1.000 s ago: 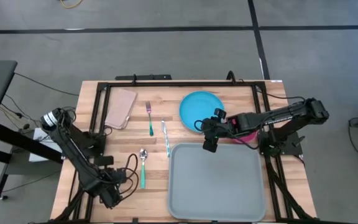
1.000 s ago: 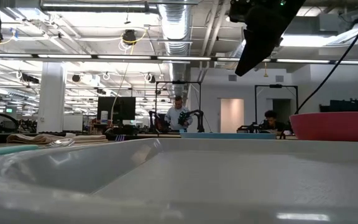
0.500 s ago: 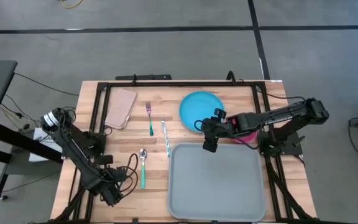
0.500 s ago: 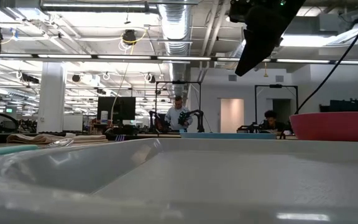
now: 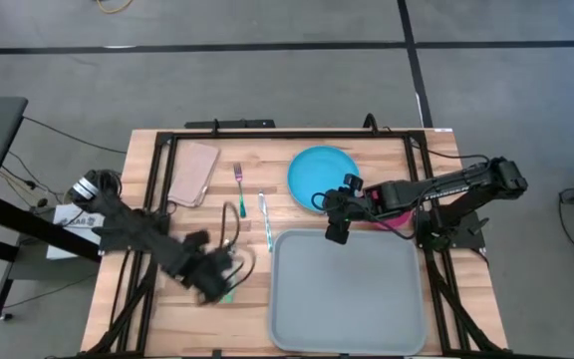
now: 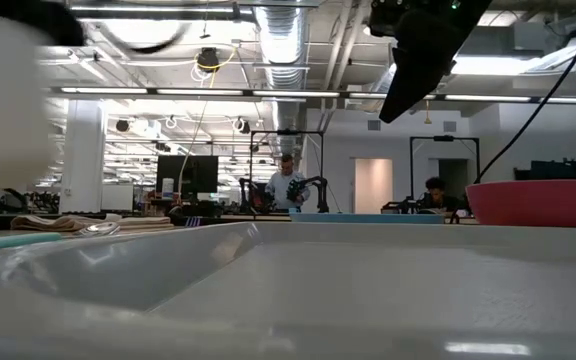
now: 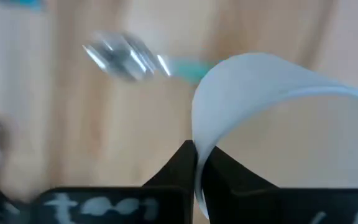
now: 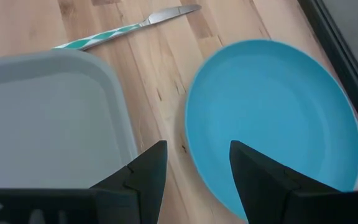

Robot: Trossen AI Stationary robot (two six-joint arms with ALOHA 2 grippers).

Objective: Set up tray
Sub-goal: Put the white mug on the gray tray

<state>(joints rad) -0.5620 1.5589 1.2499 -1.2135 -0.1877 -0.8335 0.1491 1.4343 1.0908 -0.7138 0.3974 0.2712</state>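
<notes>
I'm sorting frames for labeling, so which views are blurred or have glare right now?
High view: left arm smeared. Left wrist view: spoon and wood streaked, white cup at the fingers sharper. Low view: tray soft up close, faint ceiling-light sheen, pale smear at one upper corner. Right wrist view: crisp blue plate.

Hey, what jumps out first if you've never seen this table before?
The big grey tray fills the table's near right part, bare. Just beyond it lies a blue plate, with the open right gripper hovering between the two. On the left, the left gripper is shut on the rim of a white cup above a spoon.
</notes>
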